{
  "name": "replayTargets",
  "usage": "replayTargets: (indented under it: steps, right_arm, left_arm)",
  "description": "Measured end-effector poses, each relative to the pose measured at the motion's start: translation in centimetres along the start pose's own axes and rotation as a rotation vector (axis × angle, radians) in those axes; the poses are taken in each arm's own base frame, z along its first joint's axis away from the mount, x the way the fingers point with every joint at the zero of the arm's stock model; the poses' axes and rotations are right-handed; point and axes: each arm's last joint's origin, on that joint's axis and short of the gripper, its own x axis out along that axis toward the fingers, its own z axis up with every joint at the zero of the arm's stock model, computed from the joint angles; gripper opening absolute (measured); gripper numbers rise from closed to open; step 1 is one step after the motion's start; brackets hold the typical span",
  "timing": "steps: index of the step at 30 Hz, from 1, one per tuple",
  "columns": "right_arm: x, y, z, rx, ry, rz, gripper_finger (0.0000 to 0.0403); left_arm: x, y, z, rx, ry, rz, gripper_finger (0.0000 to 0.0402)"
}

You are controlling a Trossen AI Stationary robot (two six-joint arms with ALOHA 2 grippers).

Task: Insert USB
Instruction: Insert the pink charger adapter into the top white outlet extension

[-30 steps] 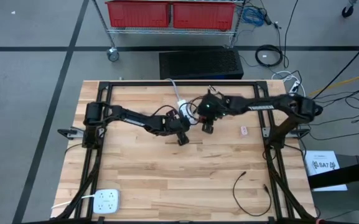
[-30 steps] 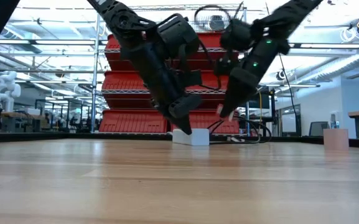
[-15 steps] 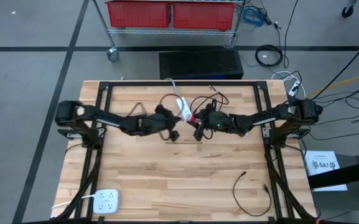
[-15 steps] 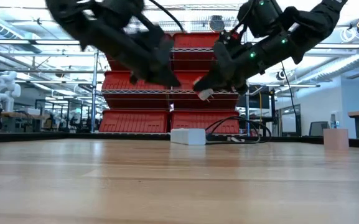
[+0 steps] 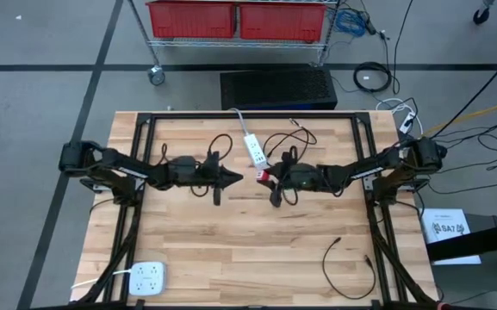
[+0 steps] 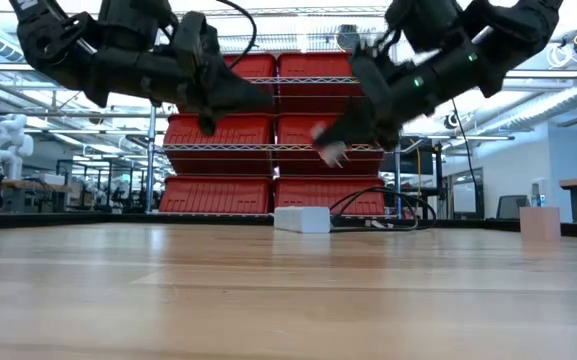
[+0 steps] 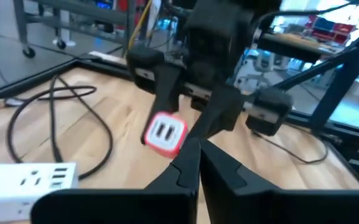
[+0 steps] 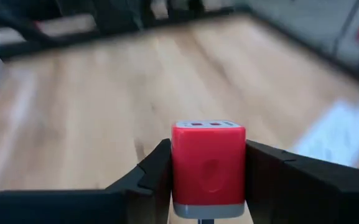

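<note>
A small red charger cube (image 8: 208, 163) with a white port face (image 7: 165, 133) hangs above the middle of the table, held in my right gripper (image 5: 265, 176), which reaches in from the table's right. My left gripper (image 5: 235, 178) is shut and holds nothing. It points almost level at the cube from the table's left, a short gap away, and its fingertips (image 7: 198, 152) meet just in front of the cube. A white power strip (image 5: 252, 151) lies flat on the table just beyond both grippers. A loose black cable (image 5: 349, 267) lies at the near right. My right gripper pinches the red cube by two opposite side walls (image 8: 178, 168), one finger on each. The fingers come from the table's right, slanting a little downward. The cube is lifted clear of the table, its port face (image 7: 165, 133) turned away from the gripper toward my left gripper.
Black cords (image 5: 287, 138) loop beside the power strip at the far middle. A white multi-outlet block (image 5: 147, 277) lies at the near left corner. A black frame (image 5: 248, 116) runs along the table's edges. Bare wood lies between the grippers and the near edge.
My left gripper has drawn back toward the table's left edge, risen off the table and tipped from pointing down to almost level. My right gripper has swung toward the near edge and a little left with the cube, tipping up from steeply down toward level.
</note>
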Motion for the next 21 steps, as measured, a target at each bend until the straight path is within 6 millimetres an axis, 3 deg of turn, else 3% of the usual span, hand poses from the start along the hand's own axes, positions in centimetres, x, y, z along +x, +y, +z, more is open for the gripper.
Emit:
replayTargets:
  steps: [6, 13, 21]
  right_arm:
    - [-0.1, -1.3, -2.0, 0.186, 0.211, -0.102, 0.0122]
    - [-0.2, -1.9, -2.6, 0.293, 0.283, -0.142, 0.0123]
    - [-0.1, -2.1, -2.6, 0.343, 0.305, -0.097, 0.0222]
  left_arm:
    - [0.0, 0.3, -0.2, 0.001, 0.004, 0.081, 0.0035]
    - [0.0, 0.4, -0.4, 0.007, 0.032, 0.097, 0.0035]
    - [0.0, 0.4, -0.6, 0.007, 0.044, 0.099, 0.0035]
